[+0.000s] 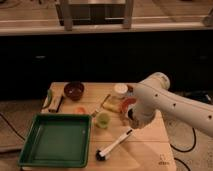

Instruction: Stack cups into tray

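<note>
Left of the gripper (131, 119), shut and empty, stands the green cup (103, 120), beside the tray (30, 159).

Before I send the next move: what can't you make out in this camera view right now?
- Gripper: behind the white arm's wrist, beside the green cup.
- Grey cup: not visible; possibly behind the arm.
- Red-orange bowl: mostly covered by the arm.
- Tray: bottom rim at the frame edge.
</note>
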{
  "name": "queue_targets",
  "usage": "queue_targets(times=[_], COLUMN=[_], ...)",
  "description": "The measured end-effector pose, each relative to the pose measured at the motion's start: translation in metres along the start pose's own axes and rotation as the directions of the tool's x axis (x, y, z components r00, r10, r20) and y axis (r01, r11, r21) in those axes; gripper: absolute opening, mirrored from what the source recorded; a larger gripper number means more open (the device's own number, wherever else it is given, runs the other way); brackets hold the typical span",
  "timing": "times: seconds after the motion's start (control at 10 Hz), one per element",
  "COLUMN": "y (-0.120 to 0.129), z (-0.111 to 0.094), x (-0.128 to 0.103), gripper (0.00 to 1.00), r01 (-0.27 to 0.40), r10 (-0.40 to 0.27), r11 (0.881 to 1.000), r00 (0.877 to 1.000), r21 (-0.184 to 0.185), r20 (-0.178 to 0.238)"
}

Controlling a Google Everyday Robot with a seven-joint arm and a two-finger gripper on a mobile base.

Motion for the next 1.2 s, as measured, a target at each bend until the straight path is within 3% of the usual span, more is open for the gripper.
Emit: queue_targets(times=[1.2], y=[-0.018], z=[-0.01], x=[-0.032], gripper=[0.0], r01=[-0.069], r10=[0.067], r11=[0.997], r00=[0.997], r21=[0.041], r20=[0.027])
